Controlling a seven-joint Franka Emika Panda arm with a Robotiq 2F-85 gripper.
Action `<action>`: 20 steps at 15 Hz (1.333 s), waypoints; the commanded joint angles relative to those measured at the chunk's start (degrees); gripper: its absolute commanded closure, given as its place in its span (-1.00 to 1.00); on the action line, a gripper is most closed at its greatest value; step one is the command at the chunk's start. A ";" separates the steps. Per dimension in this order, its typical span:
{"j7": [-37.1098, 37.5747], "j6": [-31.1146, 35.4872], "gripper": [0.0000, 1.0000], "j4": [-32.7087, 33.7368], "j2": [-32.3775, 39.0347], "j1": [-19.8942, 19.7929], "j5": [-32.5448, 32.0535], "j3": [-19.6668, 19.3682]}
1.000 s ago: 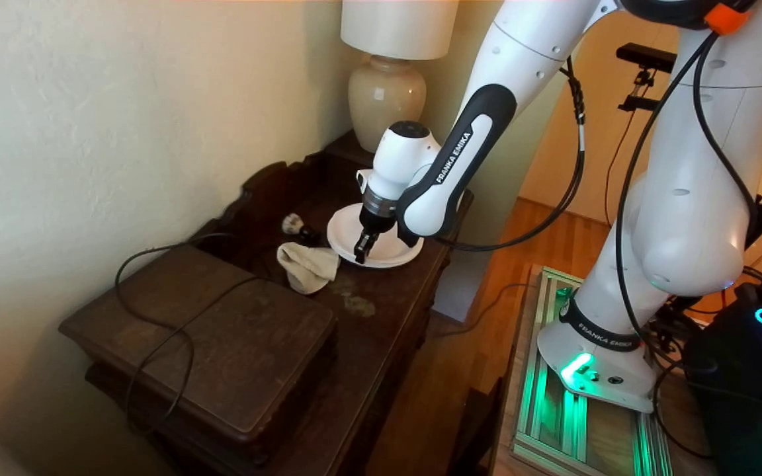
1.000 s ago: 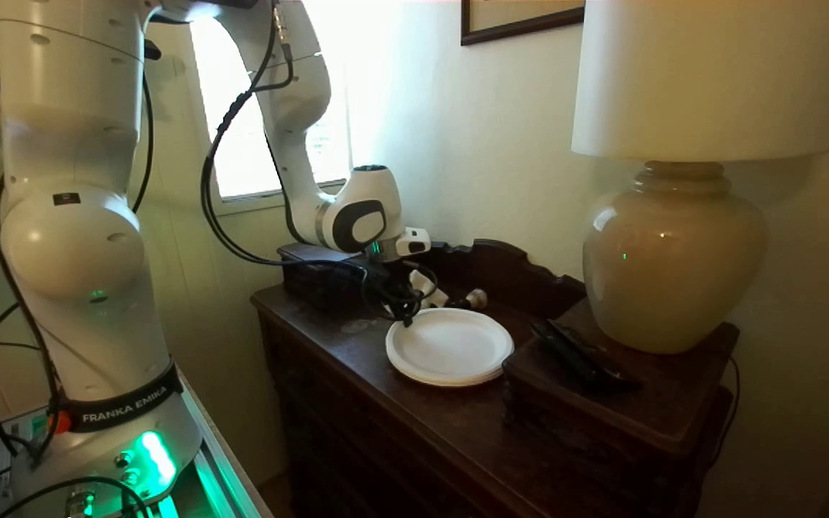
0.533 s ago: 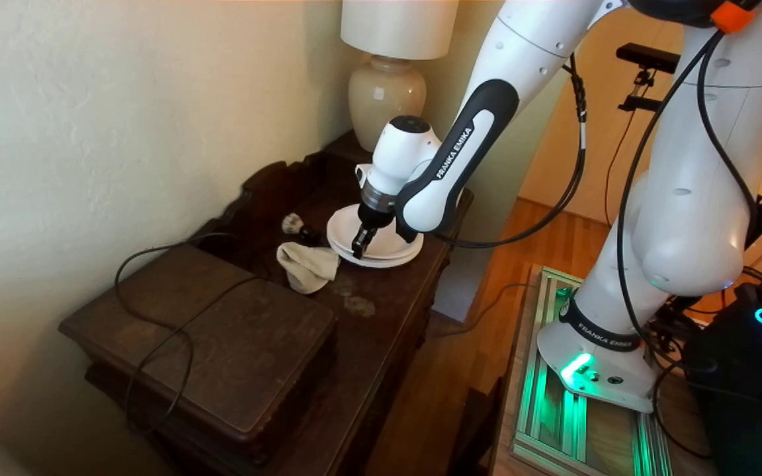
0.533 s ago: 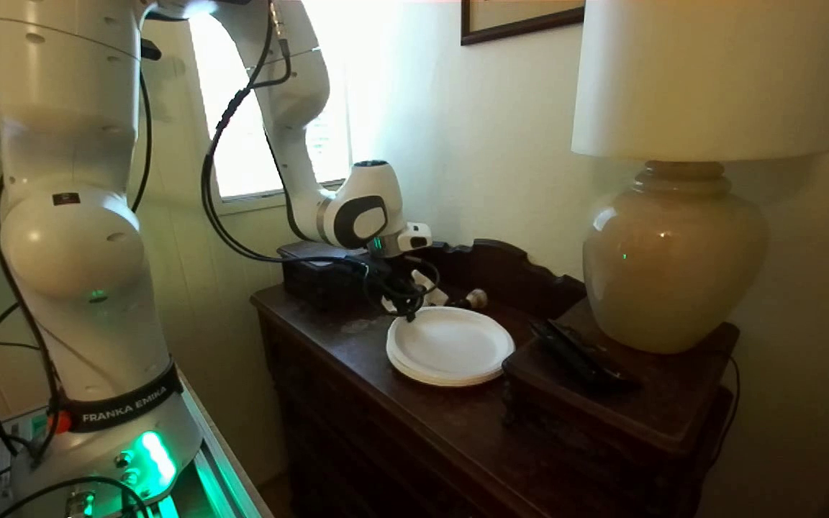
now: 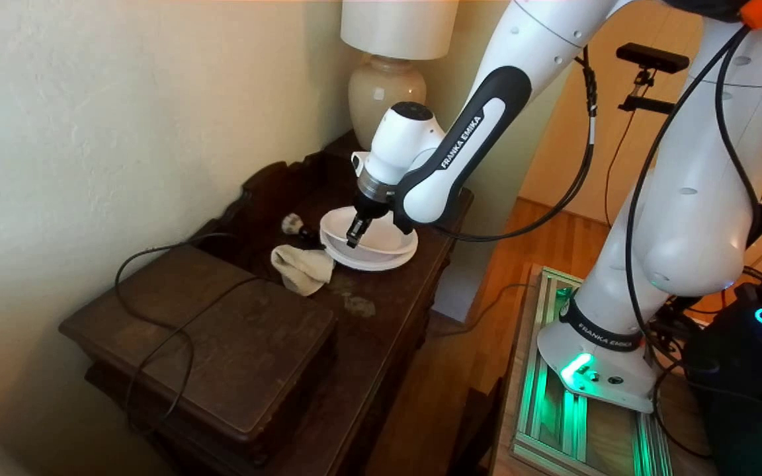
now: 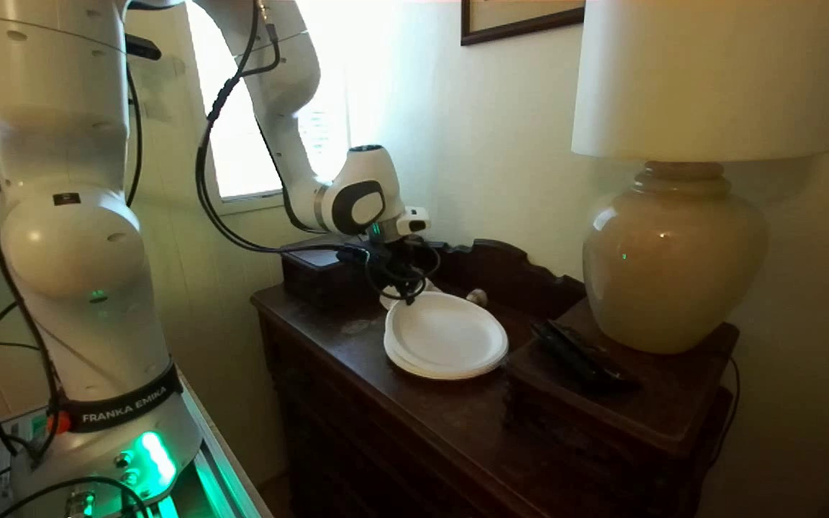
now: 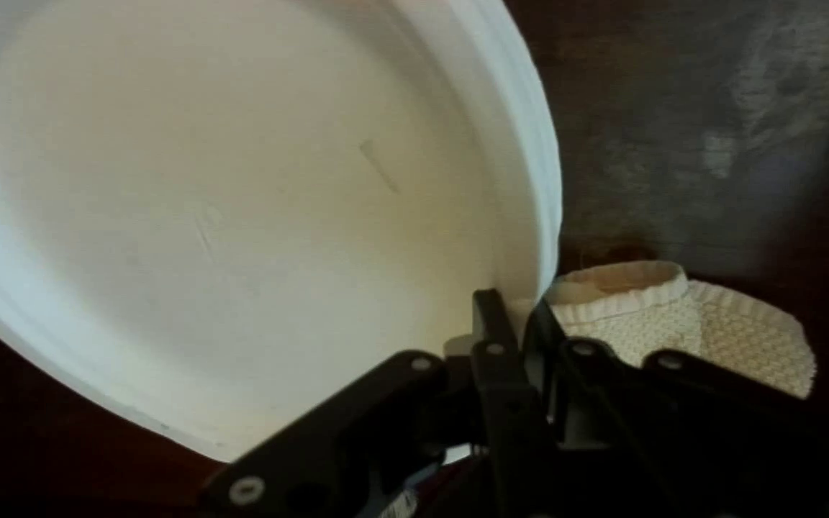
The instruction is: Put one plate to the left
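Observation:
Two white round plates lie on the dark dresser. My gripper (image 5: 353, 242) is shut on the rim of the upper plate (image 5: 384, 237), at its side towards the cloth; that rim is raised and the plate is tilted. The far side of the upper plate still seems to rest on the lower plate (image 5: 366, 264). An exterior view also shows the upper plate (image 6: 450, 332), the gripper (image 6: 409, 298) and the lower plate's edge (image 6: 401, 360). In the wrist view the upper plate (image 7: 242, 180) fills the left, with its rim between the fingertips (image 7: 514, 306); the lower plate is mostly hidden.
A cream lumpy cloth (image 5: 303, 268) touches or nearly touches the plates, and a brush (image 5: 293, 224) lies behind. A raised wooden box (image 5: 202, 330) with a cable stands at one end. A lamp (image 6: 673, 259) and dark remotes (image 6: 580, 356) are on the other box.
My gripper has risen, lifting the upper plate's near rim and tilting it away from the lower plate. The lower plate and the cloth have slid slightly towards the cable-topped box.

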 commanded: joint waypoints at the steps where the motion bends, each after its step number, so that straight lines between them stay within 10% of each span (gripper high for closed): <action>1: -0.80 -3.22 0.86 -1.23 -4.75 1.10 0.49 0.15; 7: 12.06 -12.81 0.85 -0.49 -12.27 2.58 -17.44 -3.23; 20: 24.80 -21.03 0.99 2.36 -21.66 2.99 -42.70 6.48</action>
